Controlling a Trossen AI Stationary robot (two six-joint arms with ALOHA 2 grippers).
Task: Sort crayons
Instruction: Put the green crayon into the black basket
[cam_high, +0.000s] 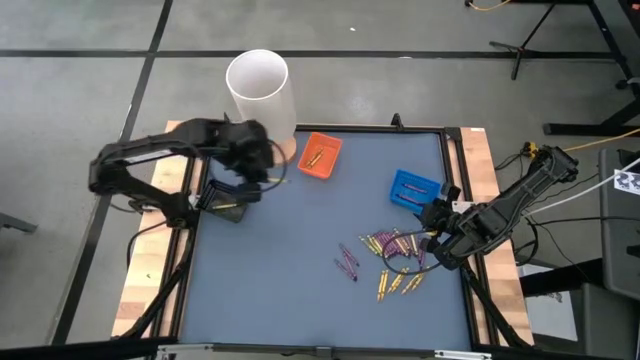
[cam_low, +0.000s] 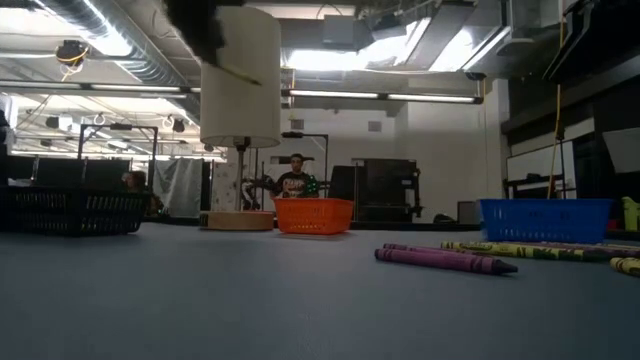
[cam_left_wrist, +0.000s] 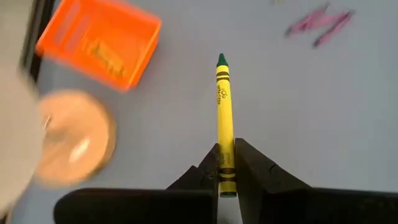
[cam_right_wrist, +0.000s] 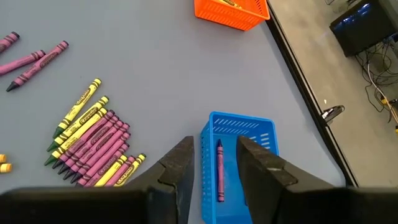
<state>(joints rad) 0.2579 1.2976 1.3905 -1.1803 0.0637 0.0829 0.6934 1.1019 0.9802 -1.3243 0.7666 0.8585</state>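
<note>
left wrist view: yellow crayon (cam_left_wrist: 224, 118) tip outward

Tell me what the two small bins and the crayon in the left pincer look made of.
Orange bin and blue bin: probably moulded plastic, with uniform bright colour and slotted walls. The yellow crayon in the left pincer: presumably wax inside a matte printed paper wrapper, with a bare dark-green tip showing.

Matt grey table (cam_high: 280, 250), slatted plastic orange basket (cam_right_wrist: 231, 12), paper-wrapped crayons (cam_right_wrist: 93, 140)
</note>
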